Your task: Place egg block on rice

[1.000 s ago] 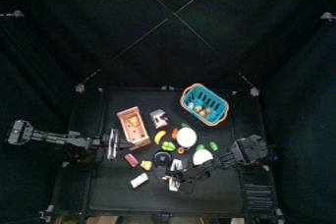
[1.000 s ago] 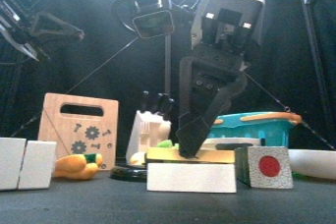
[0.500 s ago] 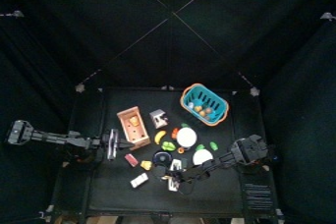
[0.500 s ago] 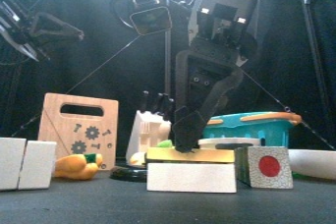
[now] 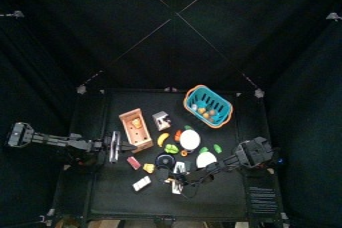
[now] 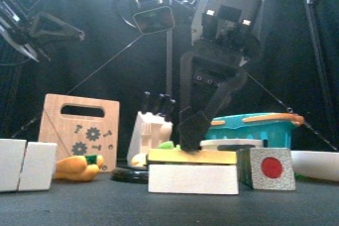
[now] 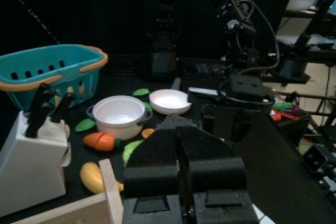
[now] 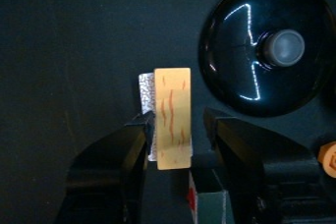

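The yellow egg block (image 6: 192, 157) lies flat on the white rice block (image 6: 193, 178) at the table's front. In the right wrist view the egg block (image 8: 174, 118) lies lengthwise on the rice block (image 8: 145, 102), whose edge shows beside it. My right gripper (image 6: 195, 137) hangs just above them, open, its jaws on either side of the egg block and apart from it (image 8: 176, 154). In the top view it is at the front middle (image 5: 181, 179). My left gripper (image 7: 183, 164) is shut and empty, resting at the table's left (image 5: 118, 152).
A wooden crate, a knife block (image 6: 157, 131), a teal basket (image 6: 259, 128), a red-dot block (image 6: 269, 168), a white bowl (image 6: 315, 163) and white blocks (image 6: 27, 166) stand around. A black round lid (image 8: 269, 46) lies beside the rice block.
My right gripper has risen a little off the egg block, which stays on the rice block. The left arm has not moved.
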Controlling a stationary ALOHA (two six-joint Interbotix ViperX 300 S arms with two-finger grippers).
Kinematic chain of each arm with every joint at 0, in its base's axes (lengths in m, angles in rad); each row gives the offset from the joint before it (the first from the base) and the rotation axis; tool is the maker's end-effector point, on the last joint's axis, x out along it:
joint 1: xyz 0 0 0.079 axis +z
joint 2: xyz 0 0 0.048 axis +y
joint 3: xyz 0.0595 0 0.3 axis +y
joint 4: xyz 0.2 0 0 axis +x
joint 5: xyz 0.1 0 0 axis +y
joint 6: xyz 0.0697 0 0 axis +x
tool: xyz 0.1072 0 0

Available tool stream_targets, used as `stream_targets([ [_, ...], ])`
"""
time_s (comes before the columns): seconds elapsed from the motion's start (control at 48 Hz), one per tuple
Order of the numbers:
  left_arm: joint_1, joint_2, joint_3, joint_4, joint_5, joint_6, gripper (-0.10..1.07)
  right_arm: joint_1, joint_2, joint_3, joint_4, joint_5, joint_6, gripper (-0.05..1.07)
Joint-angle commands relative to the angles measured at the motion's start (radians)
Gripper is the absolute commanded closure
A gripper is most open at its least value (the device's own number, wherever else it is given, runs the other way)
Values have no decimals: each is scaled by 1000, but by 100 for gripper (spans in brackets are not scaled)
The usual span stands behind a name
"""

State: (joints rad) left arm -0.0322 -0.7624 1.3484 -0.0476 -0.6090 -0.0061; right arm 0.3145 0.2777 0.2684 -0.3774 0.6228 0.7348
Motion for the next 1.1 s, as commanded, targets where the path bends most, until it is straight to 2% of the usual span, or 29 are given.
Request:
stream_targets([
  [0.0, 2, 2, -12, -2, -6, 0, 78, 0, -49, -26, -3, -3, -2, 31],
  [0.229, 2, 2, -12, -2, -8, 0, 78, 0, -44, -25, -3, -3, -2, 46],
  [0.375, 2, 2, -12, -2, -6, 0, 78, 2, -37, -26, -2, -3, -2, 52],
  [0.917, 3, 2, -8, -2, -8, 0, 78, 8, 18, -18, 25, -28, -2, 52],
  [1.083, 3, 2, -8, -2, -6, 0, 78, 6, 11, -17, 18, -28, -2, 52],
])
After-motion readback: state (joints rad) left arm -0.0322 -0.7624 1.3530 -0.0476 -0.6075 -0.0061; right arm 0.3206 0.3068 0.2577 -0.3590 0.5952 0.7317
